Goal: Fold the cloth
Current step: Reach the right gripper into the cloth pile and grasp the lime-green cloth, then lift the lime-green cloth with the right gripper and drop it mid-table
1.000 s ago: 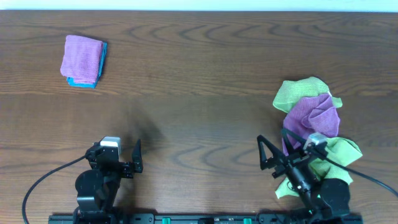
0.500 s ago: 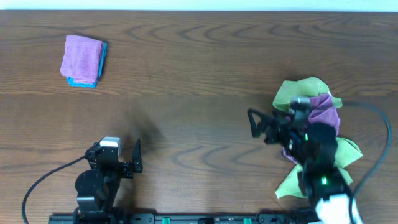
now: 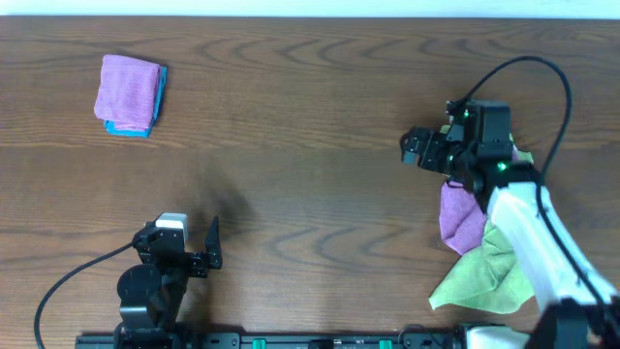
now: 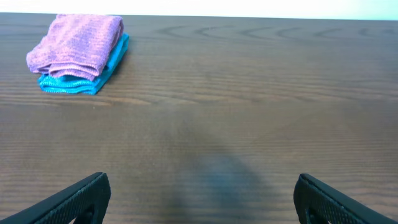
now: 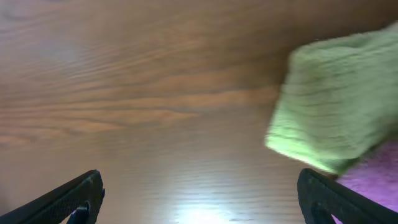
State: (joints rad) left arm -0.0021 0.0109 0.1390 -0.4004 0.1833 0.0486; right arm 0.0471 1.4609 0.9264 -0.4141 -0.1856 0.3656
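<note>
A pile of cloths lies at the right of the table. A lime-green cloth [image 3: 487,278] spreads at its near end, under a purple cloth [image 3: 459,217]. I see no white tag. My right arm reaches over the pile. My right gripper [image 3: 415,151] is open and empty, just left of the pile's far end. In the right wrist view, another green cloth edge [image 5: 339,99] and a bit of purple [image 5: 380,169] lie at the right, above the bare wood between the right gripper's [image 5: 202,199] jaws. My left gripper [image 3: 213,240] is open and empty near the front edge.
A folded purple cloth on a blue one [image 3: 131,93] lies at the far left, and also shows in the left wrist view [image 4: 78,53]. The black cable [image 3: 542,78] of the right arm loops above the pile.
My right arm has swung over the pile towards the far side, now covering the upper green cloth. The left arm has not moved.
</note>
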